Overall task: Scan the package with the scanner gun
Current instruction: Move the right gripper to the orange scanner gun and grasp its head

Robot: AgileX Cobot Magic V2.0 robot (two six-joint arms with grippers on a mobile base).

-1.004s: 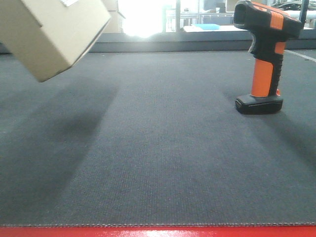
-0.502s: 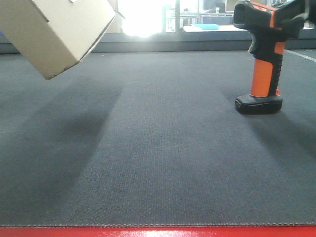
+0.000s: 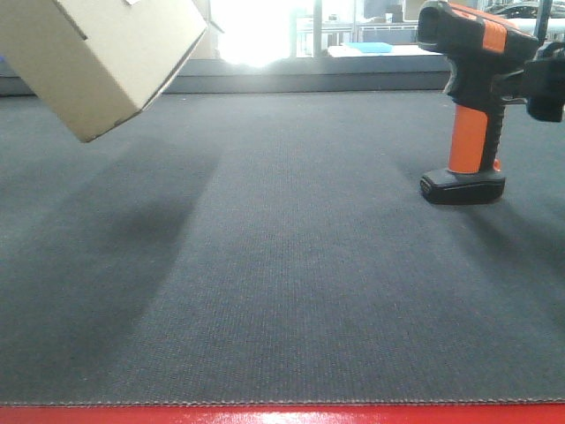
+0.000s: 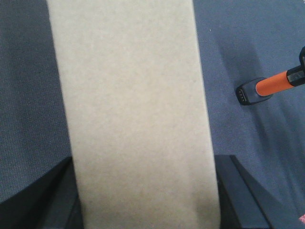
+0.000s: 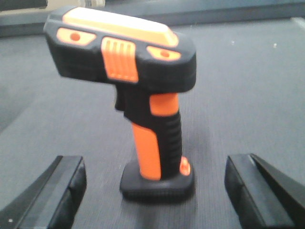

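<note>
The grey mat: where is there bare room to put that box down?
The whole middle and front of the mat lies bare, from the red edge backwards, between the held-up box and the scanner. Only the right rear, around the standing scanner, is crowded.

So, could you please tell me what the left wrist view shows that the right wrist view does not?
Only the left wrist view shows the cardboard box, filling the frame between the left jaws. Only the right wrist view shows the scanner gun whole, head included, upright between the open right jaws, untouched. Both show its orange handle and black base on the grey mat.
</note>
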